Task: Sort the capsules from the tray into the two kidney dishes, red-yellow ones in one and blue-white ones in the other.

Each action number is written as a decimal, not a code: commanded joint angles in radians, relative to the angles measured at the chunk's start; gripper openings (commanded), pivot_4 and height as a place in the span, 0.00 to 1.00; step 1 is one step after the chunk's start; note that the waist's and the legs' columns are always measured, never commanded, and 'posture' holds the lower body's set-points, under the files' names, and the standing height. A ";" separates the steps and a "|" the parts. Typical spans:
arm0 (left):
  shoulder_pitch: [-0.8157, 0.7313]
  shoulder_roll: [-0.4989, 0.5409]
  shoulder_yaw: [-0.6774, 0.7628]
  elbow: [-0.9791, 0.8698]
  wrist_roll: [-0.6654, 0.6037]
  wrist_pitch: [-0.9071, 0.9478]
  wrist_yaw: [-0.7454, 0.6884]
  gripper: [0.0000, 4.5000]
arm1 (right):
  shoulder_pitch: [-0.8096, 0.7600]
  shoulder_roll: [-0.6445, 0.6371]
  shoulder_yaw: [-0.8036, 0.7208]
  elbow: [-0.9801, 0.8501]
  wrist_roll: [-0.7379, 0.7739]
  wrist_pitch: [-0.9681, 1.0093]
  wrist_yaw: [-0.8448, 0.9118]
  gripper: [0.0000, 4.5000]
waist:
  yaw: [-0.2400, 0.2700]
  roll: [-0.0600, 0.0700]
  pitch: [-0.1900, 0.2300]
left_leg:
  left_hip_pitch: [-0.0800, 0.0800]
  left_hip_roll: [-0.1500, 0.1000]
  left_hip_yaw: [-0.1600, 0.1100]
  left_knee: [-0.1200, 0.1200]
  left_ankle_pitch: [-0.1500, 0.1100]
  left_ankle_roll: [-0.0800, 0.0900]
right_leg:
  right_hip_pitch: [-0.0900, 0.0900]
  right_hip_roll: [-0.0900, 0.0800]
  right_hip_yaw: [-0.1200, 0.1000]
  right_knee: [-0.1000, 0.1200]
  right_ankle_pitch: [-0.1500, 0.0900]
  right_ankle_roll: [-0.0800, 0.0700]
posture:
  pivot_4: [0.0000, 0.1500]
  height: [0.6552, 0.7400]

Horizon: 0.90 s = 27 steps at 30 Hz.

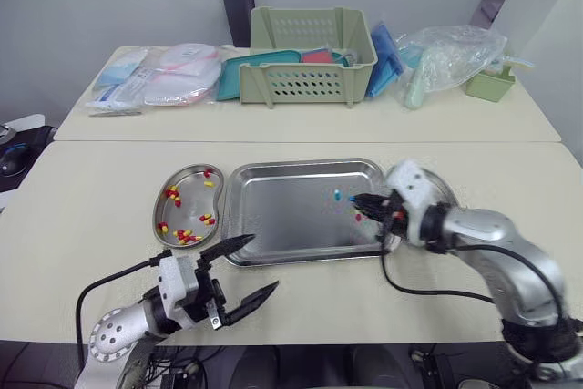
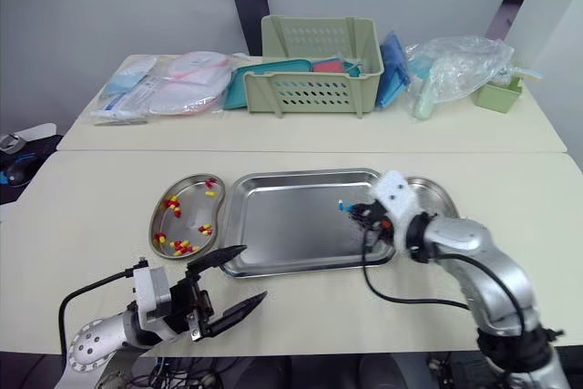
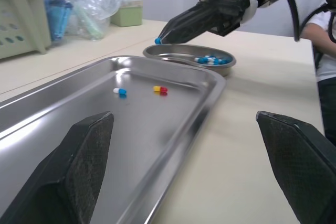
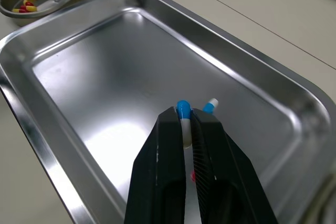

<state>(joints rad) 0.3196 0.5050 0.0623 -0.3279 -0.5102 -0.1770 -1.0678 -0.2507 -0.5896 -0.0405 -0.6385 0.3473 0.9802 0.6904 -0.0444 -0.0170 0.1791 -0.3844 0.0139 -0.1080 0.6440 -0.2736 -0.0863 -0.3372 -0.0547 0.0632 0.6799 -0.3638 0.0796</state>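
Note:
My right gripper [image 1: 353, 199] hovers over the right part of the steel tray [image 1: 282, 216], shut on a blue-white capsule [image 4: 183, 113]. One more blue-white capsule [image 1: 337, 194] and a red-yellow capsule [image 3: 160, 89] lie on the tray just beside its fingertips. The left kidney dish [image 1: 156, 219] holds several red-yellow capsules [image 1: 185, 236]. The right kidney dish [image 1: 444, 190], partly hidden behind my right wrist, holds several blue-white capsules [image 3: 212, 60]. My left gripper [image 1: 263, 263] stands open and empty at the tray's front-left corner, near the table's front edge.
On the rear table stand a green basket [image 1: 305, 56], a teal tray [image 1: 239, 75], packets in plastic [image 1: 168, 75], a clear bag [image 1: 448, 56] and a small green box [image 1: 489, 86]. A person's white sleeve [image 3: 325, 40] shows to the right of the table.

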 commanded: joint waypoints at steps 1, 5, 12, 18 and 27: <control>-0.005 0.000 -0.020 -0.024 -0.014 -0.020 -0.026 1.00 | 0.074 -0.074 -0.132 -0.025 0.043 -0.003 0.027 0.00 | 0.005 0.000 0.000 | 0.000 0.000 0.000 0.000 0.000 0.000 | 0.000 0.000 0.000 0.000 0.000 0.000 | 1.00 1.00; -0.011 -0.009 -0.036 -0.017 -0.010 -0.033 -0.037 1.00 | 0.153 -0.115 -0.212 0.024 0.035 -0.038 0.006 0.00 | 0.008 0.000 0.000 | 0.000 0.000 0.000 0.000 0.000 0.000 | 0.000 0.000 0.000 0.000 0.000 0.000 | 1.00 1.00; -0.012 -0.017 -0.051 -0.023 0.001 -0.040 -0.037 1.00 | 0.206 -0.135 -0.208 0.136 -0.012 -0.097 -0.047 0.00 | 0.011 0.000 0.000 | 0.000 0.000 0.001 0.000 0.000 0.000 | 0.001 0.000 0.000 0.000 0.000 0.000 | 1.00 1.00; -0.015 -0.017 -0.060 -0.018 0.005 -0.053 -0.035 1.00 | 0.193 -0.134 -0.233 0.195 -0.011 -0.140 -0.064 0.31 | 0.011 0.000 0.000 | 0.000 0.000 0.001 0.000 0.000 0.000 | 0.001 0.000 0.000 0.000 0.000 0.000 | 1.00 1.00; -0.013 -0.031 -0.057 -0.012 0.001 -0.056 -0.020 1.00 | 0.209 -0.143 -0.264 0.211 0.016 -0.196 -0.032 0.67 | 0.012 0.000 0.001 | 0.000 0.000 0.001 0.000 0.000 0.000 | 0.001 0.000 0.000 0.000 0.000 0.000 | 1.00 1.00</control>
<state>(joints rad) 0.3028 0.4791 0.0063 -0.3249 -0.5036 -0.2192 -1.0950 -0.0464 -0.7128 -0.2623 -0.4071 0.3468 0.8195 0.6426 -0.0324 -0.0168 0.1796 -0.3841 0.0138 -0.1074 0.6443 -0.2736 -0.0863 -0.3364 -0.0547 0.0635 0.6800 -0.3638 0.0797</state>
